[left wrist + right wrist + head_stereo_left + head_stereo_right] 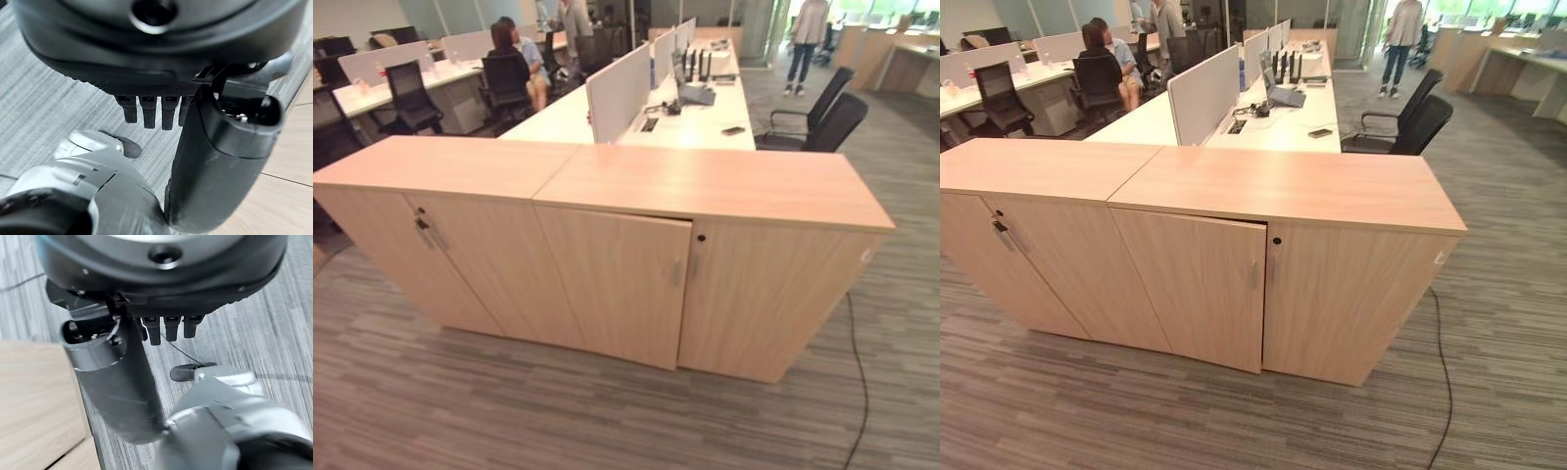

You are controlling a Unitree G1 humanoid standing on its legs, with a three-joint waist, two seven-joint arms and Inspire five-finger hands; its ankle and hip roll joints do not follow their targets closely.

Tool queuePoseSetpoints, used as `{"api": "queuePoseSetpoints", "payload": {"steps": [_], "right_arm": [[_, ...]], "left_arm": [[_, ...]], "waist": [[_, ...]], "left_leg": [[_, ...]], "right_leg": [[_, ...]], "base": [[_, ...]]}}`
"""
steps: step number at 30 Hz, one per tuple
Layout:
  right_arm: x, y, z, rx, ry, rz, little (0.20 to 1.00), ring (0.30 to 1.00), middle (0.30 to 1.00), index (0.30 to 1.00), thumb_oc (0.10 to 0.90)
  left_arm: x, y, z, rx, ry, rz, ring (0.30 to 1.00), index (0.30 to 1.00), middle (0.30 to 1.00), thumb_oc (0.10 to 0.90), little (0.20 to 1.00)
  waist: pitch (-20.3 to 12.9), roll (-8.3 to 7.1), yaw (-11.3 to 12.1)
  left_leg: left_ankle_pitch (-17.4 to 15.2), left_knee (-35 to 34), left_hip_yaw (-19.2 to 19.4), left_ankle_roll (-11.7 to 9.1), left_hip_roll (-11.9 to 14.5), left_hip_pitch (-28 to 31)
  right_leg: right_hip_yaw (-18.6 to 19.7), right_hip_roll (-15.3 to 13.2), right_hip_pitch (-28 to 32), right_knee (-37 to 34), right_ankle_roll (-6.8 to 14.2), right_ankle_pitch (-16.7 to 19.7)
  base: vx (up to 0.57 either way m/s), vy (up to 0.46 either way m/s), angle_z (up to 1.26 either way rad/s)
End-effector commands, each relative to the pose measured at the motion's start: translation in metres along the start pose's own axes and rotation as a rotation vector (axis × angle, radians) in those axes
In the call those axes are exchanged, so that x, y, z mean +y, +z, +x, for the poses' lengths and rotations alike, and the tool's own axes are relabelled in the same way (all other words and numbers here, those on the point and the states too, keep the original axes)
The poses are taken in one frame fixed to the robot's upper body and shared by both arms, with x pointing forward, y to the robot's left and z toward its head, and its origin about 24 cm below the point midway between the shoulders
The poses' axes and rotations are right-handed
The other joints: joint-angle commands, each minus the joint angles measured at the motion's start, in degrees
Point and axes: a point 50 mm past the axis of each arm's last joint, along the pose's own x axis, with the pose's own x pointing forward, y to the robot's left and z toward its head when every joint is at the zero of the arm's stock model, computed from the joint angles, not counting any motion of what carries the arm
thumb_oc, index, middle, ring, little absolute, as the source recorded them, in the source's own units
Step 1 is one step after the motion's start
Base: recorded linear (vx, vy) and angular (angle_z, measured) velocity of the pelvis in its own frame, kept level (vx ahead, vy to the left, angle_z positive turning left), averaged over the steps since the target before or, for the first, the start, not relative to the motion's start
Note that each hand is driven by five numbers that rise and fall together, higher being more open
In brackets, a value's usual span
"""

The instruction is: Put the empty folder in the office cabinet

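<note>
We face a low office cabinet (715, 245) of light wood standing on the grey striped carpet (431, 411). Its left door (617, 284) stands slightly ajar, its edge a little forward of the right door (764, 299), which is shut and has a small dark keyhole near its upper inner corner. Just beside it on the left stands a second cabinet (431, 225) of the same wood, both doors shut, with a key hanging in the lock near the top of the seam. The tops of both cabinets are bare wood.

We cannot find a folder on the cabinets, on the carpet or in either hand.

Our left hand (215, 161) hangs over the carpet, with a strip of the light wood close beside it; the fingers (149, 112) point straight down, relaxed, holding nothing, and the thumb lies alongside. Our right hand (117, 382) hangs likewise over the carpet beside wood, fingers (168, 328) straight and loose, grasping nothing.

Behind the cabinets a long white desk (695, 122) runs away from us, split by a grey divider screen (619, 90), with a phone and other small gear on its surface. Two black chairs (822, 122) stand at its right edge. A person sits at the desks to the far left (514, 64), and another stands at the far right (806, 39).
</note>
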Motion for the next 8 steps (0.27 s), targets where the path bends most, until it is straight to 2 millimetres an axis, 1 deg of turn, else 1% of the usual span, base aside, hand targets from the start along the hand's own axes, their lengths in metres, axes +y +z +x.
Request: {"api": "queuePoseSetpoints", "payload": {"steps": [1, 2, 4, 5, 6, 7, 8], "right_arm": [[0.009, 0.012, 0.002, -0.020, 0.025, 0.023, 0.900, 0.900, 0.900, 0.900, 0.800], [0.009, 0.012, 0.002, -0.020, 0.025, 0.023, 0.900, 0.900, 0.900, 0.900, 0.800], [0.010, 0.009, 0.002, -0.013, 0.022, 0.028, 0.900, 0.900, 0.900, 0.900, 0.800], [0.012, 0.006, 0.002, -0.011, 0.021, 0.039, 0.900, 0.900, 0.900, 0.900, 0.800], [0.012, 0.006, 0.002, -0.011, 0.021, 0.039, 0.900, 0.900, 0.900, 0.900, 0.800], [0.013, 0.005, 0.002, -0.010, 0.018, 0.036, 0.900, 0.900, 0.900, 0.900, 0.800], [0.013, 0.005, 0.002, -0.010, 0.018, 0.036, 0.900, 0.900, 0.900, 0.900, 0.800]], "left_arm": [[-0.002, 0.006, 0.001, -0.005, -0.012, 0.143, 0.900, 0.900, 0.900, 0.800, 0.900], [-0.002, 0.006, 0.001, -0.005, -0.011, 0.143, 0.900, 0.900, 0.900, 0.800, 0.900], [-0.006, 0.012, 0.002, -0.032, -0.014, 0.199, 0.900, 0.900, 0.900, 0.800, 0.900], [-0.011, 0.022, 0.003, -0.080, -0.013, 0.244, 0.900, 0.900, 0.900, 0.800, 0.900], [-0.011, 0.022, 0.003, -0.080, -0.013, 0.245, 0.900, 0.900, 0.900, 0.800, 0.900], [-0.020, 0.033, 0.003, -0.129, -0.027, 0.296, 0.900, 0.900, 0.900, 0.800, 0.900], [-0.021, 0.033, 0.003, -0.129, -0.027, 0.296, 0.900, 0.900, 0.900, 0.800, 0.900]], "waist": [[-1.3, -0.67, -0.3], [-1.3, -0.67, -0.3], [-1.8, -0.54, -0.7], [-2.0, -0.59, -0.8], [-2.0, -0.59, -0.8], [-1.9, -0.59, -1.1], [-1.9, -0.59, -1.0]], "left_leg": [[-1.7, -1.3, 0.7, -1.5, -0.3, -0.4], [-1.7, -1.3, 0.7, -1.5, -0.3, -0.4], [-2.3, -1.3, 1.2, -1.3, -0.5, -0.1], [-2.5, -1.3, 1.7, -1.2, -0.5, 0.3], [-2.5, -1.3, 1.7, -1.2, -0.5, 0.4], [-2.8, -1.3, 1.8, -1.0, -0.7, 0.7], [-2.8, -1.3, 1.8, -1.0, -0.7, 0.8]], "right_leg": [[-1.5, 1.0, 1.2, 1.0, 3.1, -6.4], [-1.5, 1.0, 1.2, 0.9, 3.1, -6.3], [-1.5, 0.8, 1.5, 0.4, 3.5, -6.1], [-1.3, 0.6, 1.8, 0.3, 3.8, -6.1], [-1.3, 0.6, 1.8, 0.3, 3.8, -6.1], [-1.0, 0.3, 2.0, 0.3, 4.0, -5.9], [-1.0, 0.3, 2.1, 0.3, 4.0, -5.9]], "base": [[0.03, 0.063, -0.10], [0.02, 0.062, -0.06], [0.03, 0.045, -0.06], [0.04, 0.033, -0.04], [0.04, 0.032, -0.03], [0.00, 0.000, 0.00], [0.00, 0.000, 0.00]]}}
